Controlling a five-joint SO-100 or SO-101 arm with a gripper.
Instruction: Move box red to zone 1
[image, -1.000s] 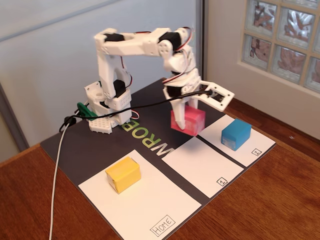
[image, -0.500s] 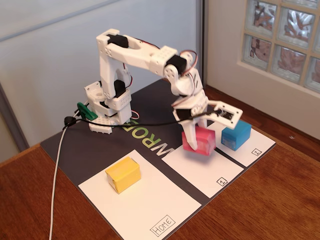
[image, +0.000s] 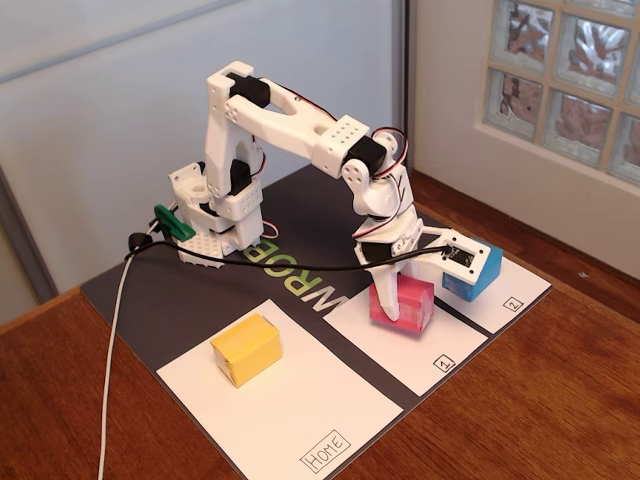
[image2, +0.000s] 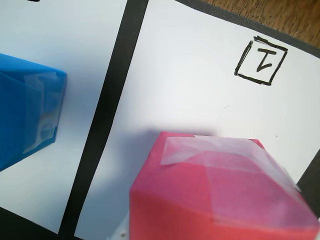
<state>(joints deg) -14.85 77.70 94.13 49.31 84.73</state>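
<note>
The red box (image: 403, 301) is held over the far part of zone 1 (image: 400, 352), low above the paper or just touching it; I cannot tell which. My gripper (image: 401, 306) is shut on it, one white finger (image: 386, 293) down its front face, the other hidden behind. In the wrist view the red box (image2: 220, 195) fills the lower right, casting a shadow on zone 1 (image2: 190, 85), whose boxed "1" (image2: 261, 61) sits in the upper right corner.
A blue box (image: 482, 272) stands on zone 2 (image: 510, 297), right beside the gripper's camera mount, and shows at the left as the blue box (image2: 25, 115). A yellow box (image: 246, 348) sits on the HOME sheet (image: 300, 400). A black cable crosses the mat.
The arm has stretched forward and down, carrying the red box from above the dark mat to low over zone 1, beside the blue box.
</note>
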